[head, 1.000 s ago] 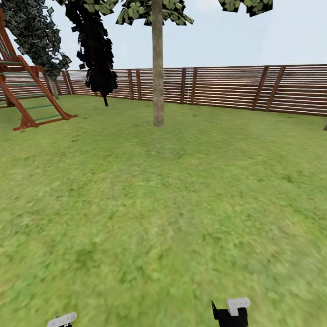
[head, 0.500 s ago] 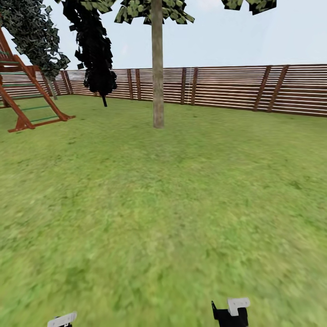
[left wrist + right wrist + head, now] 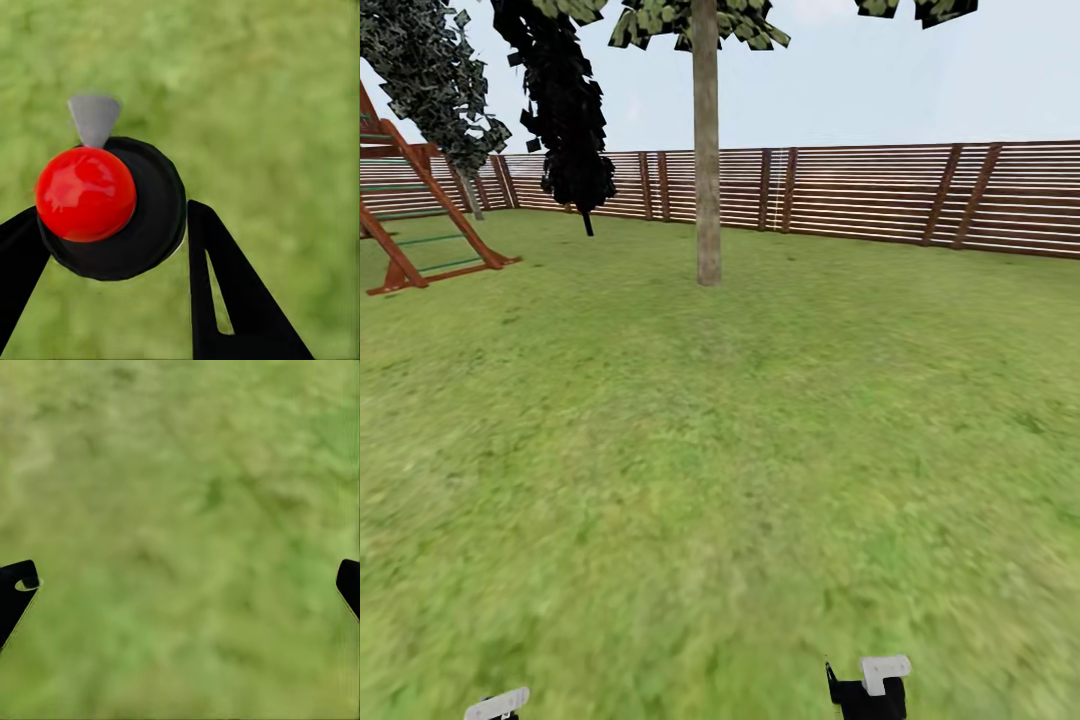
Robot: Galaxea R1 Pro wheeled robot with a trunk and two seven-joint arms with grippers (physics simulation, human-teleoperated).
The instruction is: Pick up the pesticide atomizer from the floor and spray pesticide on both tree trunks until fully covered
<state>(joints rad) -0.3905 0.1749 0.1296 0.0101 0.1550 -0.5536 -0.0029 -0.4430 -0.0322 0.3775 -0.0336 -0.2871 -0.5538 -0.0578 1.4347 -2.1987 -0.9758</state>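
Looking from the head camera: a wide lawn point(image 3: 720, 450) runs out to a slatted wooden fence point(image 3: 860, 195) under a pale sky.
Tree: one thick, straight tree trunk point(image 3: 707, 150), grey-brown with greenish mottling and bare of branches, stands upright on the grass in front of the fence, with light-green leaves point(image 3: 695, 22) at its top.
Other trees: a dark narrow tree point(image 3: 565, 110) hangs over the grass just beside the trunk, and a second dark tree point(image 3: 430, 75) stands further toward the corner of the fence.
Play frame: a reddish wooden climbing frame point(image 3: 415, 215) stands on the grass at the left edge, well apart from the trunk.
Way to the trunk: open grass lies between the robot and the trunk.
Arms: a pale piece of the left arm point(image 3: 497, 703) and a black-and-pale piece of the right arm point(image 3: 868, 685) show at the bottom edge.
Left wrist camera, sprayer: the left gripper point(image 3: 112, 232) is clamped on the sprayer point(image 3: 112, 214), seen from above as a black round body with a glossy red cap and a grey nozzle; one black finger point(image 3: 225, 292) presses its side, grass behind.
Right wrist camera, jaws: the right gripper point(image 3: 184, 585) is spread wide and holds nothing, its fingertips point(image 3: 16, 585) at the two edges over blurred grass.
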